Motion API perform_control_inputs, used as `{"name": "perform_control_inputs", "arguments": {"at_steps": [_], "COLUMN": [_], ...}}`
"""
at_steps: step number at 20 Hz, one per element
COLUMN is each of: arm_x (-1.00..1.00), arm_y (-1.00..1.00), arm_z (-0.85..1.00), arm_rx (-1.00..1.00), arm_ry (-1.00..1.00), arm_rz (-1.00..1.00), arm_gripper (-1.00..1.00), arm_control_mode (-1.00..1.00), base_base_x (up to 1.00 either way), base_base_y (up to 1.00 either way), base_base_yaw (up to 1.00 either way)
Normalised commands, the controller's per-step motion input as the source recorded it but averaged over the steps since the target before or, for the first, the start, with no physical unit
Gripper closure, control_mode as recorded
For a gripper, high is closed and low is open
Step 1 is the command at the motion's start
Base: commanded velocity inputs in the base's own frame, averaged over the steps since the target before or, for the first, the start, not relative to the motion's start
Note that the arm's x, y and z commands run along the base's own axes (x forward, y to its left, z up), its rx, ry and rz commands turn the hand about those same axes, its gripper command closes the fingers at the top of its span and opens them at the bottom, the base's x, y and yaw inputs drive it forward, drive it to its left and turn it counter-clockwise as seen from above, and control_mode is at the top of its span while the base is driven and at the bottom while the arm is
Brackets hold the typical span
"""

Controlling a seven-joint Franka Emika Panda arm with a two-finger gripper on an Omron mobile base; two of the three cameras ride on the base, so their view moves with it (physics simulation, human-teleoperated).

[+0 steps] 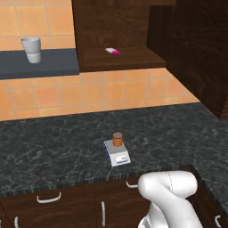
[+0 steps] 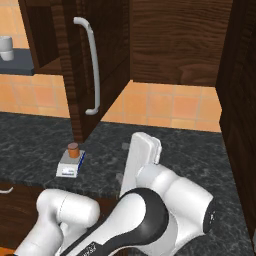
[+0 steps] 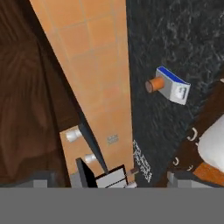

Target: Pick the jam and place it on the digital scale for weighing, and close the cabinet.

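The jam, a small orange jar with a brown lid, stands upright on the digital scale in the middle of the dark counter. From the right they appear as jam and scale, just below the cabinet door. The cabinet stands open, its door with the silver bar handle swung outward. In the rolled hand view, jam and scale lie far off at upper right. My gripper is open, well apart from them, holding nothing.
A pink-and-white packet lies on the open cabinet's shelf. A grey-white cup stands on the dark wall shelf at left. Drawers with curved silver handles run under the counter. A tall dark cabinet side bounds the right.
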Motion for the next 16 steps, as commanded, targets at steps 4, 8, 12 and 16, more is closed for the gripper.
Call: {"name": "perform_control_inputs", "arguments": {"at_steps": [4,8,12,16], "arm_x": [0.77,0.78,0.76,0.39], "arm_y": [-0.03,-0.01,0.0,0.03], "arm_z": [0.05,0.14,0.27,0.38], "arm_rx": [0.25,0.2,0.15,0.08], "arm_ry": [0.0,0.0,0.0,-0.02], "arm_rz": [0.17,0.21,0.21,0.2], "arm_gripper": [-1.0,-1.0,-1.0,-1.0], "arm_control_mode": [-1.0,-1.0,-1.0,-1.0], "base_base_x": [0.0,0.0,0.0,0.0], "base_base_y": [0.0,0.0,0.0,0.0], "base_base_yaw": [0.0,0.0,0.0,0.0]}}
